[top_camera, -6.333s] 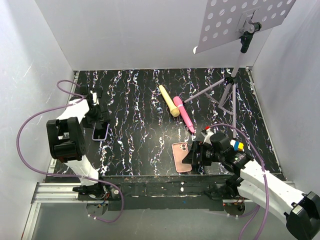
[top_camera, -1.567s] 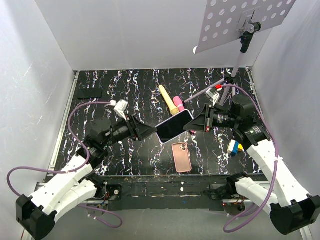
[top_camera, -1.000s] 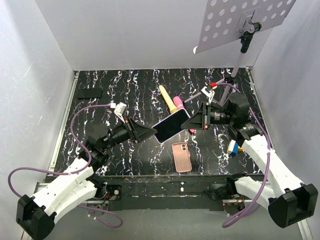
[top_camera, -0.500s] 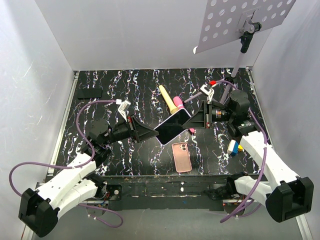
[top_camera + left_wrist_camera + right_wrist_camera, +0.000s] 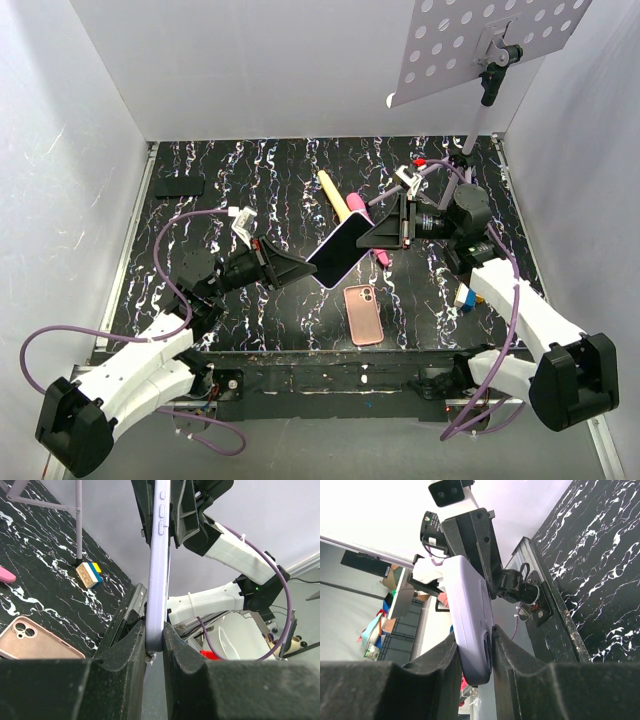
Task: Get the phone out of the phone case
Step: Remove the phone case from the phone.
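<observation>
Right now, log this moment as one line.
lavender-backed slim smartphone: airborne | left fingers: clamped on one end | right fingers: flanking other end | salmon-pink soft case: flat on table

Robot test cell in a lab, as I see it from my end.
White walls [image 5: 280,70] box in a black marbled counter [image 5: 270,190]; a perforated panel [image 5: 450,50] on a tripod [image 5: 468,135] (storage bins [image 5: 402,630] beyond).

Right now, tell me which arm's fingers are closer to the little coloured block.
Right. The right fingers sit on the phone's upper end, left of and beyond the block. The left fingers pinch the phone's lower end, farther left still, past the pink case.
</observation>
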Controlling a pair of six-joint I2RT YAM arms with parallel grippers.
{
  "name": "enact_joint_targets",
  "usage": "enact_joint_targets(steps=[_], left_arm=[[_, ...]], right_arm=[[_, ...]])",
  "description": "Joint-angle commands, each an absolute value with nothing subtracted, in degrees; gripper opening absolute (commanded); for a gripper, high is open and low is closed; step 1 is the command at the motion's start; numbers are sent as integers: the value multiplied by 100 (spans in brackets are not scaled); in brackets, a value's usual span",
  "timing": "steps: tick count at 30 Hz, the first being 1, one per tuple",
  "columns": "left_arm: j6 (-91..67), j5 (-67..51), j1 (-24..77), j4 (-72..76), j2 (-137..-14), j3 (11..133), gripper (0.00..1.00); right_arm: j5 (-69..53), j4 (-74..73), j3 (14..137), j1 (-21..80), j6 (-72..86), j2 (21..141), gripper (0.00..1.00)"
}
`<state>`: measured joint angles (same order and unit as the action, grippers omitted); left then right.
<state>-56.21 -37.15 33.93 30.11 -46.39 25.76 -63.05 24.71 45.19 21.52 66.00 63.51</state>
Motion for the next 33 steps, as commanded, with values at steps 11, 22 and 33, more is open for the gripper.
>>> enact_joint_targets(steps=[11,22,33], left_arm=[[-6002,-4348,3401,4049,-4982,3014,0],[-8561,-5888,3322,8833,-7601,4024,0],[-8043,-6003,3349,8842,-7480,4430,0]], right_arm=[[-6284,4357,4544,2259,8496,6425,1],[-5414,9106,4412,2250,12578,6918,1],[-5195,9176,4737,2250,12902,6908,1]])
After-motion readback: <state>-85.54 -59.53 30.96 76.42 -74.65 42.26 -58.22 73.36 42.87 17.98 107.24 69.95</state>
